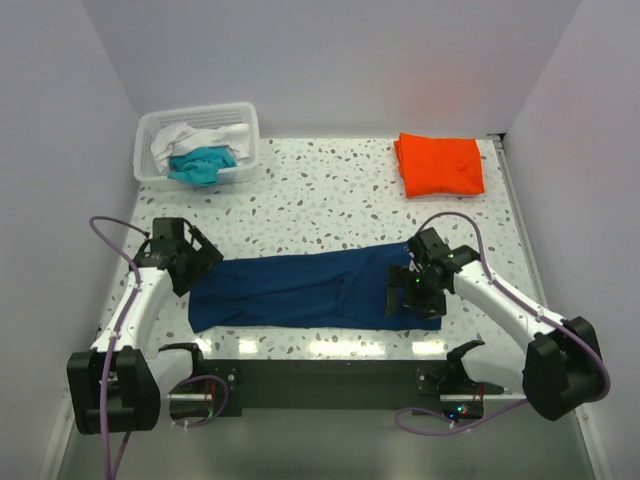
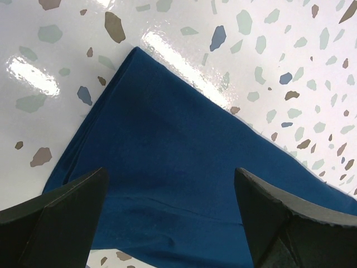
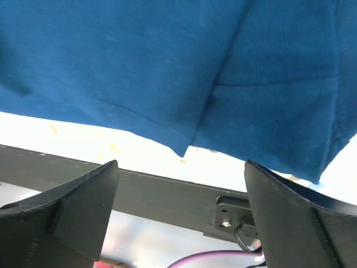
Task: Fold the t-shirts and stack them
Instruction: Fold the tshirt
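Lying flat along the 6 o'clock edge of the speckled bench (image 1: pixel 320 200), the navy t-shirt (image 1: pixel 315 290) is spread as a long band running from 9 o'clock to 3 o'clock, with one layer folded over another near its right end. The left pincer (image 2: pixel 170 215) stands over the band's 9 o'clock end, released: its two dark fingers (image 2: pixel 56 218) are set wide apart with only the flat cloth showing between them, and the corner of the shirt points away from it onto bare bench. Whether the fingertips touch the cloth cannot be told. The right pincer (image 3: pixel 181 215) sits at the 3 o'clock end, likewise released, jaws wide and gripping nothing; the shirt's hem and a folded seam lie just beyond its fingers (image 3: pixel 67 212). At 1 o'clock, well apart from the navy shirt, the orange t-shirt (image 1: pixel 440 165) rests folded into a compact rectangle. At 11 o'clock a white slatted basket (image 1: pixel 148 128) stands in the corner, holding the teal t-shirt (image 1: pixel 203 165) and the white t-shirt (image 1: pixel 195 137), both crumpled, the teal one at the nearer side.
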